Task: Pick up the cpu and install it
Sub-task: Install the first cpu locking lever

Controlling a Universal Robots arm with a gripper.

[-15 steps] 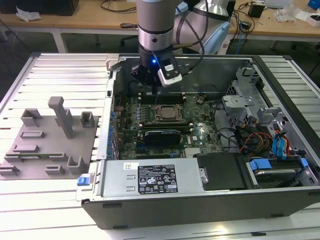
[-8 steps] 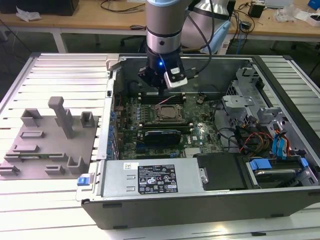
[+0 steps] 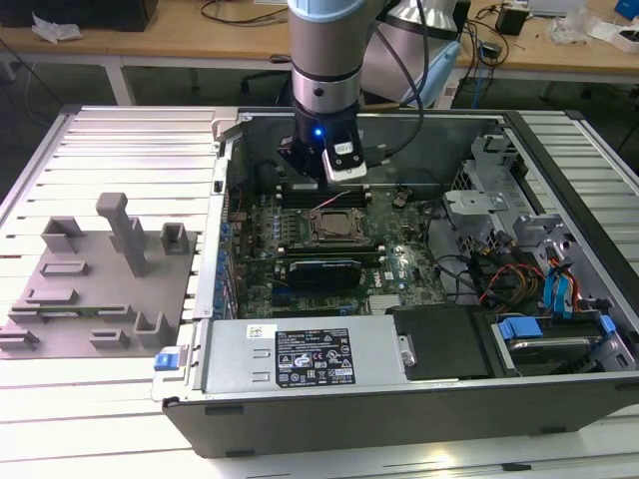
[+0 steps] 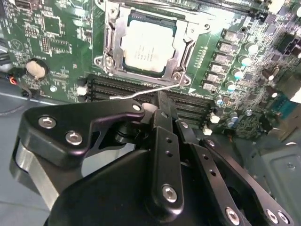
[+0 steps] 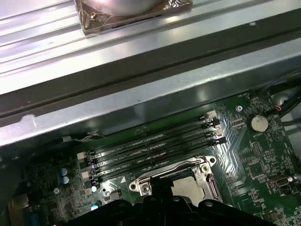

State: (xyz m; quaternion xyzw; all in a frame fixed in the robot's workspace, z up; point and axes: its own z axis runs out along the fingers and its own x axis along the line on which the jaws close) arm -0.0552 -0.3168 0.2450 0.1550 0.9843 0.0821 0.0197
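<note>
The cpu (image 4: 147,45), a small square chip with a silvery-white top, lies flat inside the dark metal-rimmed socket frame (image 4: 111,52) on the green motherboard. It also shows as a pale square in the first wrist view (image 5: 192,185) and sits in the socket in the exterior view (image 3: 332,226). My gripper (image 4: 164,104) hangs over the black memory slots (image 4: 117,89) beside the socket, apart from the cpu. Its black fingers are shut with nothing between them. In the exterior view the gripper (image 3: 321,172) hovers just behind the socket. A thin wire lever (image 4: 151,89) stands up by the socket.
The open computer case (image 3: 319,239) has tall metal walls around the motherboard. A power supply (image 3: 240,354) with a white sticker lies at the front, and drive bays with cables (image 3: 519,269) at the exterior view's right. A grey plastic fixture plate (image 3: 90,289) lies outside, at the left.
</note>
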